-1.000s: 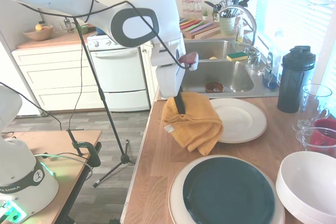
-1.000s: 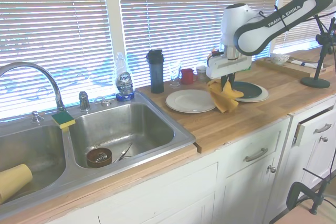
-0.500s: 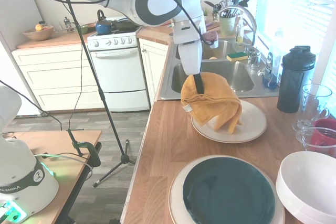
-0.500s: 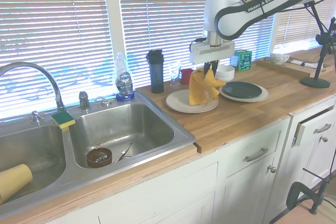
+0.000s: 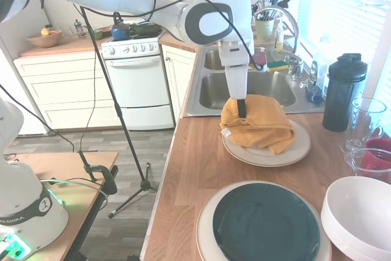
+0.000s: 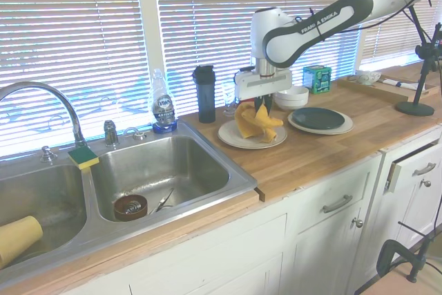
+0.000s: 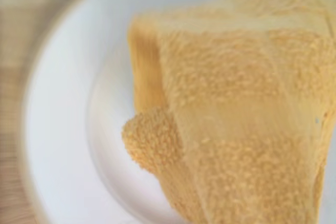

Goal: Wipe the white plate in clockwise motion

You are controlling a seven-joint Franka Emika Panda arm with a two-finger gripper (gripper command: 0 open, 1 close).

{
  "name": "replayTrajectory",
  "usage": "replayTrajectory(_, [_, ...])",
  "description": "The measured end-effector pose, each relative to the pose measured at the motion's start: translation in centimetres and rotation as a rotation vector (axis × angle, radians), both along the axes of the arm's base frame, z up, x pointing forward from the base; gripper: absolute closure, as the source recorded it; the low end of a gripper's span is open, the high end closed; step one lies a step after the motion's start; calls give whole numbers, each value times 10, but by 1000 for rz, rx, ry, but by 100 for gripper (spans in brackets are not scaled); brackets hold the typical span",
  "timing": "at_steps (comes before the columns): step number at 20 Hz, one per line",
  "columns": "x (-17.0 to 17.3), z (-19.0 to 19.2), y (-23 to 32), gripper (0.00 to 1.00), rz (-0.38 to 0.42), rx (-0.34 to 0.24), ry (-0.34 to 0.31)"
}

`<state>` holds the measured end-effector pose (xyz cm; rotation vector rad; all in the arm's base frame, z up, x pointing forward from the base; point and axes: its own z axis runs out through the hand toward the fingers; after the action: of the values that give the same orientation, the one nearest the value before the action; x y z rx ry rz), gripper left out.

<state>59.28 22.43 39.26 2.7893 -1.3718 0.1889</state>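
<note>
The white plate [image 5: 287, 150] [image 6: 235, 137] [image 7: 63, 129] lies on the wooden counter beside the sink. A yellow-orange towel [image 5: 259, 128] [image 6: 254, 121] [image 7: 247, 119] is bunched on it and covers most of its half away from the sink. My gripper [image 5: 241, 109] [image 6: 258, 106] points straight down over the plate and is shut on the towel's top fold. The towel's lower folds rest on the plate's surface.
A larger white plate with a dark green centre [image 5: 266, 224] [image 6: 319, 119] and a deep white bowl [image 5: 360, 212] sit nearby. A black bottle [image 5: 343, 93], glasses [image 5: 365, 123] and the steel sink [image 5: 250, 90] border the plate.
My gripper has carried the towel from beside the white plate onto it, so the towel now rests bunched on the plate.
</note>
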Motion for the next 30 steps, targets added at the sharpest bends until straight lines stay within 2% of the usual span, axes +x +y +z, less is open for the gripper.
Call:
replayTrajectory(7, [6,-36,9,100,8,8,30])
replayTrajectory(14, [23,-52,29,100,21,25,28])
replayTrajectory(23, [72,-52,20,100,-24,28,-17])
replayTrajectory(30, [85,-50,-12,100,-68,7,-26])
